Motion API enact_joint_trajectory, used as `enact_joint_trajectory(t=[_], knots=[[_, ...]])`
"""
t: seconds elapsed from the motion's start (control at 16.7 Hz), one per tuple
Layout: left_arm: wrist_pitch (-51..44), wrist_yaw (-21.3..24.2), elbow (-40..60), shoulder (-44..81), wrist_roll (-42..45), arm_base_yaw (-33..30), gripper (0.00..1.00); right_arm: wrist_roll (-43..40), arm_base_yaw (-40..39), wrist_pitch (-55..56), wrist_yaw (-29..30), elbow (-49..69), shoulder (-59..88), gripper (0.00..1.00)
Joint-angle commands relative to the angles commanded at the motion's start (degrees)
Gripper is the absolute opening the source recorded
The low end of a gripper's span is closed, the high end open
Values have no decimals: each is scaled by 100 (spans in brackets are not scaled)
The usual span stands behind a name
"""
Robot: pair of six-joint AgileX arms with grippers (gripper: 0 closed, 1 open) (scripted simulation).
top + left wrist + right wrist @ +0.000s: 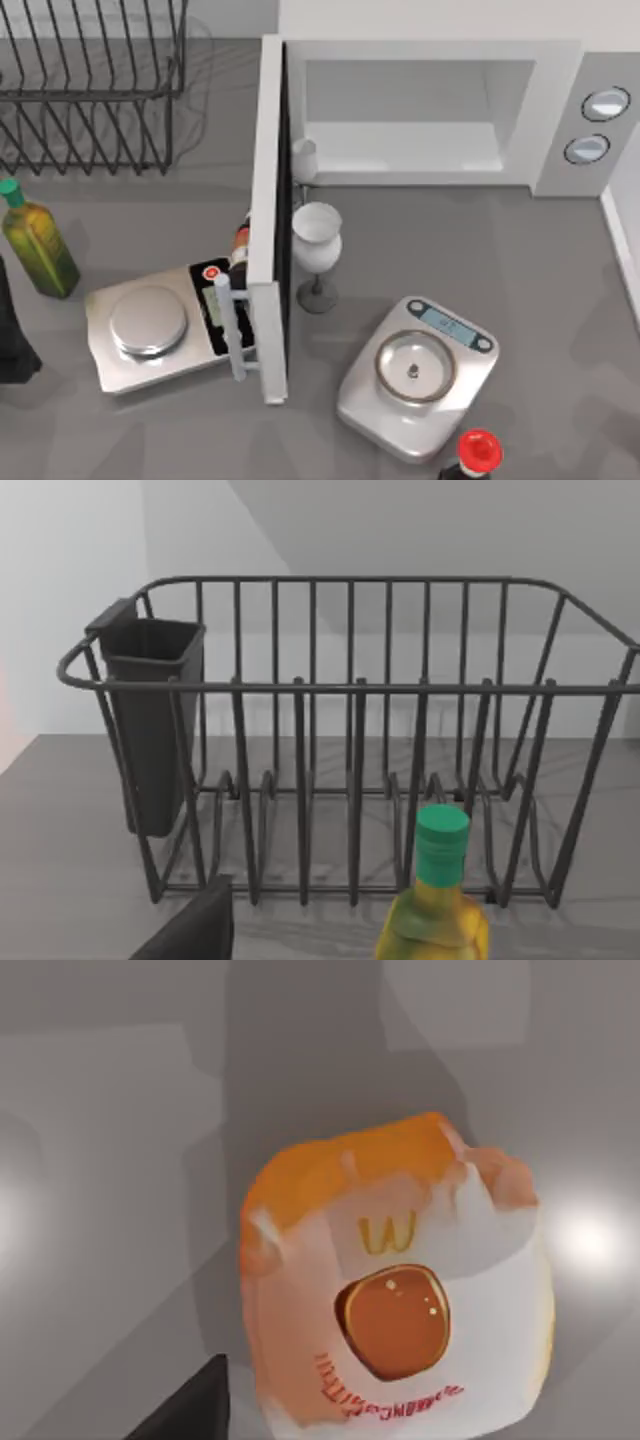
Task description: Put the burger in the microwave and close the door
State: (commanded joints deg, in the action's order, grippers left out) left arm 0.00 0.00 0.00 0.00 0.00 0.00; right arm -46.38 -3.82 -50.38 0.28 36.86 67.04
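Top view, mid-task: large white boxy microwave (560,110) w/ grey knob panel stands at the table's far edge, and its tall white-grey door (266,210), dark on the inner face, is swung wide open toward the near edge. The pale cavity floor visible from above is bare, so judged from that, nothing has been loaded yet.

Right wrist view looks straight down on the burger (395,1280), an orange-tan bun in a white printed wrapper, sitting close under the camera over plain grey surface. A dark wedge (190,1405) at the frame edge is prob. part of the right gripper; whether that claw is apart or clamped on the burger cannot be told. Whether the burger is lifted or resting also can't be told.

Left arm (15,330) is parked at the table's left edge, beside a green-capped yellow oil bottle (38,245) and in front of a dark wire dish rack (350,690); its claw state can't be told either.

Progress, as a judgement: door open, approx. step one of three. Left to do: carry the burger into the cavity, release, then push the door shut. A white stemmed glass (317,240) standing just beside the door's inner face, w/ a round-pan steel scale (415,375) near it, could foul the closing swing.
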Motion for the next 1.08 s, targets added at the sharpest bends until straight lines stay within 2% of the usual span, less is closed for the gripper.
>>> enact_joint_trajectory(t=[0.24, 0.6, 0.78, 1.08], knots=[[0, 0, 0, 0, 0, 0, 100, -557, -42, -562, 4, 493, 781, 100], [0, 0, 0, 0, 0, 0, 100, -599, -23, -578, 3, 507, 828, 100], [0, 0, 0, 0, 0, 0, 100, -603, -40, -183, 3, 292, 1048, 100], [0, 0, 0, 0, 0, 0, 100, -583, -48, 1274, 2, -368, 1744, 100]])
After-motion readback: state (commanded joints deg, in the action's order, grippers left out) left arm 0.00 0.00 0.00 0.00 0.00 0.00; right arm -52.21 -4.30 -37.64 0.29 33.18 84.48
